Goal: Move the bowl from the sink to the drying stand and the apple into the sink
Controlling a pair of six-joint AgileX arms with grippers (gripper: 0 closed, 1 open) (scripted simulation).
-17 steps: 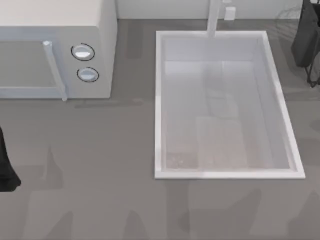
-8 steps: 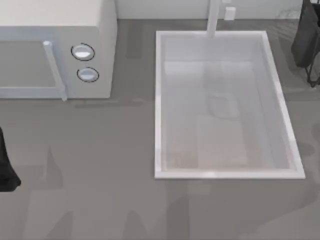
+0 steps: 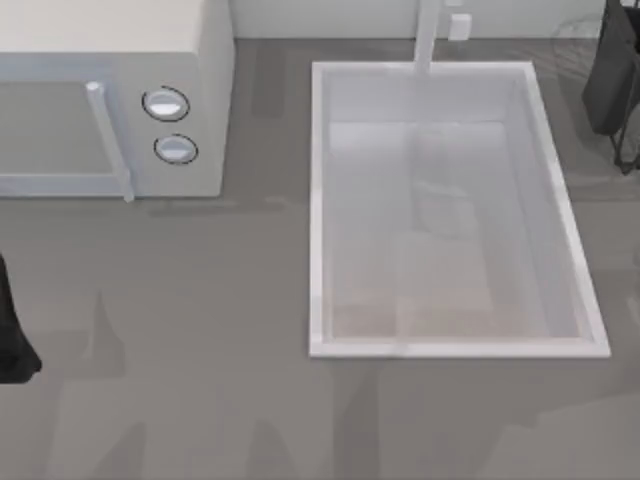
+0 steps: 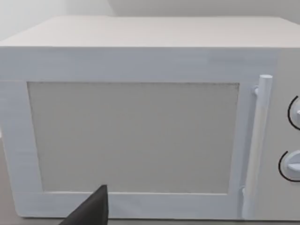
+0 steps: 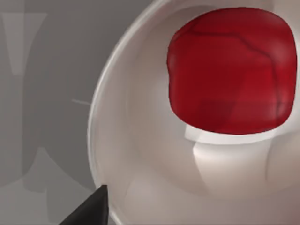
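The sink [image 3: 318, 210] took up the centre-right of the top view, its long axis running from the upper edge toward the lower. Its pale floor held nothing, so the bowl step was, by my judgement, done. The white microwave [image 3: 205, 100] sat in the upper left, door closed, and the left wrist view faced that door [image 4: 133, 136].

In the upper right corner, thin grey wires of the drying stand [image 3: 572, 38] showed faintly beside its black body. The left arm [image 3: 12, 340] was parked at the left edge, well apart from the sink.

In the right wrist view, a pale round dish [image 5: 101, 122] held the apple [image 5: 229, 70], which sat inside the dish's wall, well within the rim. The right gripper [image 5: 89, 208] showed as one dark tip just over that rim, with the apple close ahead and below it. The apple was roundish, with no clear long axis. The right arm was much the nearer, so the lift would likely fall to it. Whether either gripper was apart or together could not be told.
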